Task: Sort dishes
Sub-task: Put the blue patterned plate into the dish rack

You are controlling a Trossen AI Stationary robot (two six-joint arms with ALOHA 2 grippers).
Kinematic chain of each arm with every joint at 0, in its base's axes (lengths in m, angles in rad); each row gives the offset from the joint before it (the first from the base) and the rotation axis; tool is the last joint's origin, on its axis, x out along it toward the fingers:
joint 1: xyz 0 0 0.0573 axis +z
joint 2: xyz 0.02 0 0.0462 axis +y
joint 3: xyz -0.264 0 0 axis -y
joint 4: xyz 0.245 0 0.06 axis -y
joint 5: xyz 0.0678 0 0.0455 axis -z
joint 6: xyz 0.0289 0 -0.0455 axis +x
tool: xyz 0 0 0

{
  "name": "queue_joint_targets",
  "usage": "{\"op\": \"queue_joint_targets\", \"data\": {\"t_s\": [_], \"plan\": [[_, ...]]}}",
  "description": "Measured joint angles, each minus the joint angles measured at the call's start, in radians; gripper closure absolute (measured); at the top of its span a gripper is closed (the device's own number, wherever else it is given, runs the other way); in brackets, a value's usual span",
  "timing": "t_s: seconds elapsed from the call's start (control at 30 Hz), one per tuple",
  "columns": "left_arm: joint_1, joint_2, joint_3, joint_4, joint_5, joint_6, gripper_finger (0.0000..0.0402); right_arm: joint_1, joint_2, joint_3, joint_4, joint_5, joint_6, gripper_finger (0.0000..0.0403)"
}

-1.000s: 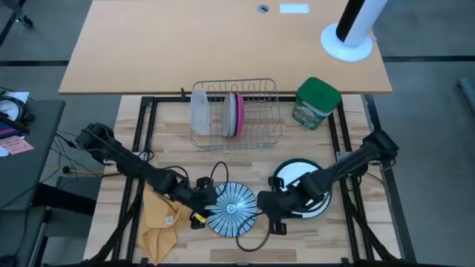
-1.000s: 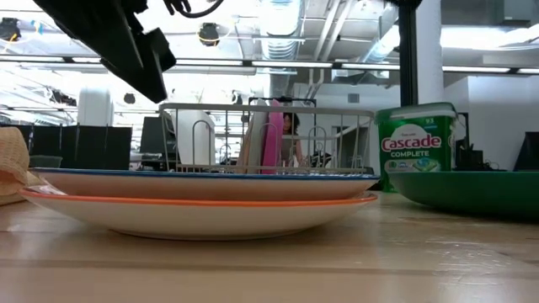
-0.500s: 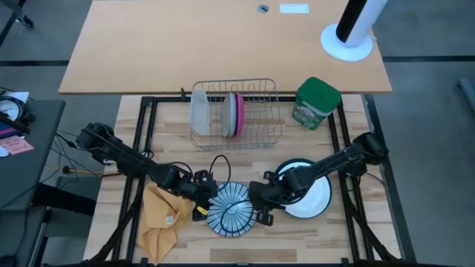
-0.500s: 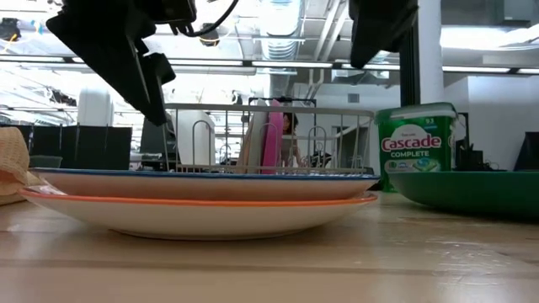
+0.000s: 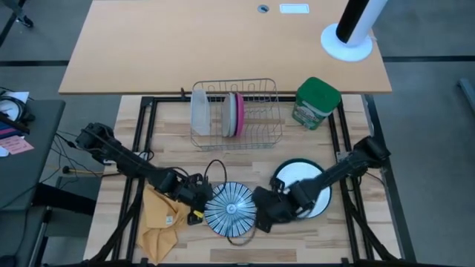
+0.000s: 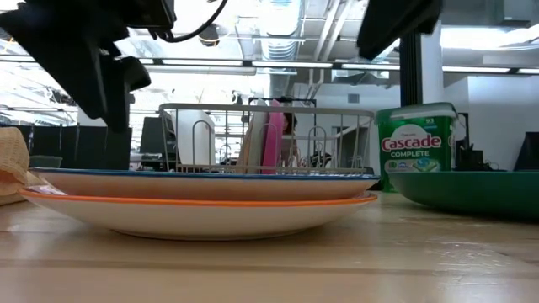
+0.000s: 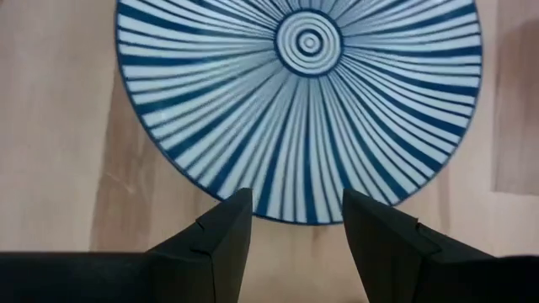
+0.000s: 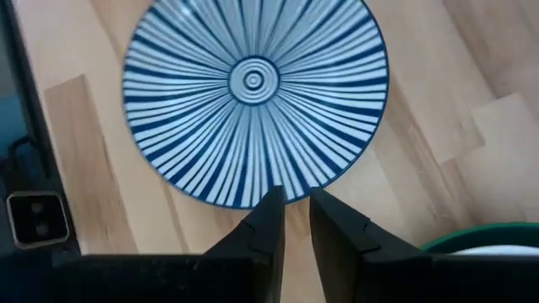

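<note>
A blue-and-white striped plate (image 5: 230,210) lies on top of an orange-rimmed plate (image 6: 202,210) at the table's near middle. My left gripper (image 5: 199,199) is open, just left of the stack and above its rim (image 7: 253,206). My right gripper (image 5: 261,210) hovers at the stack's right rim (image 8: 290,195), its fingers a narrow gap apart. The low view shows both grippers above the plates. A white plate with a dark green rim (image 5: 306,191) lies under my right arm. A grey plate (image 5: 227,115) and a magenta plate (image 5: 239,115) stand on edge in the wire rack (image 5: 256,133).
A frosted container (image 5: 200,111) stands in the rack's left end. A green canister (image 5: 317,102) stands right of the rack. A yellow cloth (image 5: 165,219) lies at the near left, under my left arm. A cable loops around the plate stack.
My right gripper has come down a little at the striped plate's right rim. My left gripper has drawn back a little toward the table's left, off the stack. The plates have stayed in place.
</note>
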Motion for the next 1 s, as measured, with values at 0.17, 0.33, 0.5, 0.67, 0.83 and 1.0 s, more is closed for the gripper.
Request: {"op": "queue_joint_targets", "data": {"t_s": [0.17,0.33,0.5,0.67,0.83,1.0], "plan": [[-0.019,0.000,0.000,0.001,-0.035,-0.028,0.0221,0.080,0.000,0.000,0.000,0.104,-0.041,0.0341],[-0.036,0.000,0.000,0.002,-0.096,-0.033,0.0221,0.128,0.000,-0.002,0.003,0.185,-0.074,0.0341],[-0.052,0.000,0.000,0.003,-0.131,-0.069,0.0221,0.141,-0.001,-0.072,0.100,0.206,-0.115,0.0341],[-0.071,0.000,0.000,0.003,-0.152,-0.078,0.0221,0.119,-0.001,-0.153,0.203,0.196,-0.174,0.0341],[-0.095,0.001,0.000,0.002,-0.176,-0.081,0.0221,0.087,-0.002,-0.186,0.249,0.185,-0.202,0.0341],[-0.123,0.017,-0.001,0.006,-0.233,-0.045,0.0221,0.055,0.000,-0.225,0.298,0.087,-0.210,0.0342]]}}
